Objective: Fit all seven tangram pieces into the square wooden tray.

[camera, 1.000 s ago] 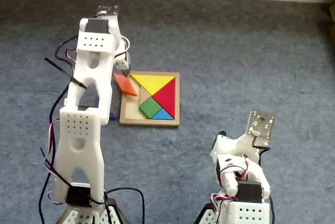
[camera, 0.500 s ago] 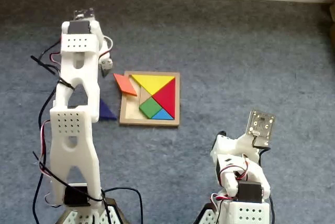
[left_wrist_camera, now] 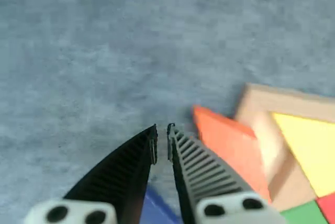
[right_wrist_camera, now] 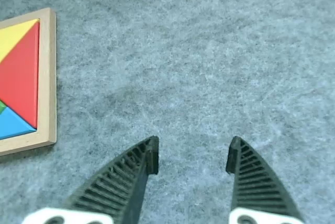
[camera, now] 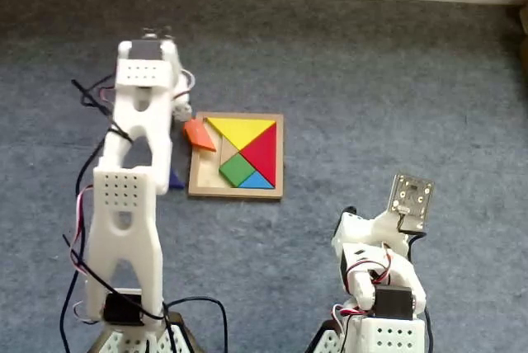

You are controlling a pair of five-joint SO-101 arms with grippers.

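The square wooden tray [camera: 279, 157] lies mid-table and holds yellow [camera: 241, 130], red [camera: 262, 155], green [camera: 236, 170] and light blue [camera: 256, 180] pieces. An orange parallelogram [camera: 198, 134] rests tilted over the tray's left rim [left_wrist_camera: 230, 145]. A dark blue triangle [camera: 176, 178] pokes out beside the left arm, left of the tray. My left gripper [left_wrist_camera: 162, 143] hovers over the carpet just left of the orange piece, shut with nothing between its fingers. My right gripper [right_wrist_camera: 191, 156] stands open over bare carpet, well right of the tray [right_wrist_camera: 48, 77].
Grey-blue carpet [camera: 396, 81] covers the table, with free room right of and behind the tray. The left arm's white links [camera: 132, 171] stretch along the tray's left side. The right arm [camera: 379, 270] is folded near the front edge.
The left arm swung left away from the tray, uncovering the dark blue triangle, then came back right toward the orange piece. The right arm stayed still.
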